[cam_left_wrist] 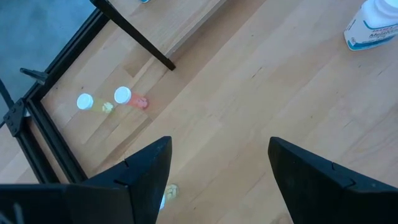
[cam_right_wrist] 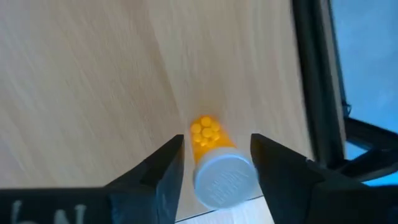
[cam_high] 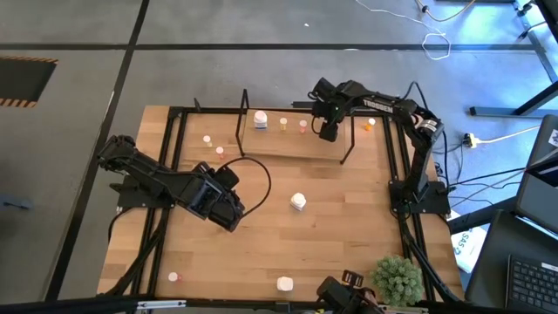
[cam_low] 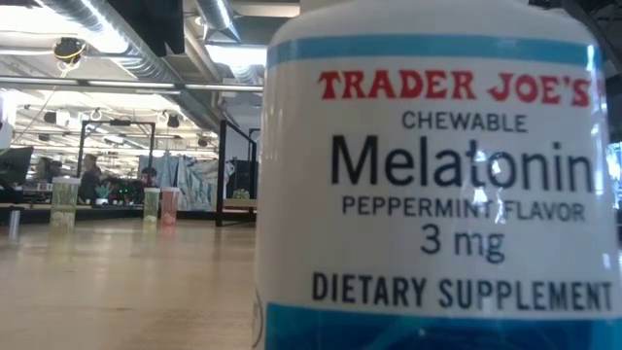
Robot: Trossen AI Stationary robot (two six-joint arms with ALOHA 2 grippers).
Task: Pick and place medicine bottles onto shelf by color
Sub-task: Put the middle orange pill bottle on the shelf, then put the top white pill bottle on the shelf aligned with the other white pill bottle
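Surface: wooden table (cam_high: 331,187), black-framed shelf (cam_high: 288,144) along its far side.
Right claw (cam_right_wrist: 216,163): over the shelf, fingers parted around an orange bottle (cam_right_wrist: 214,163); grip looks loosened.
Risk: bottle could tip or roll off the shelf as I lift away.
Left claw (cam_left_wrist: 217,180): wide open, empty, well short of the shelf.
Remaining: white bottle (cam_high: 298,202) before the shelf.

Pretty even, bright daylight is falling on the table (cam_high: 261,218) in the high view, with only soft shadows sitting under the arms. Bluish light is washing over the floor (cam_high: 488,26) at the top right. In the low view a white bottle (cam_low: 437,175) is sitting so close that its label is going slightly soft, and ceiling lights (cam_low: 58,44) are glowing behind it. The right wrist view is smearing with motion blur around the orange bottle (cam_right_wrist: 214,162).
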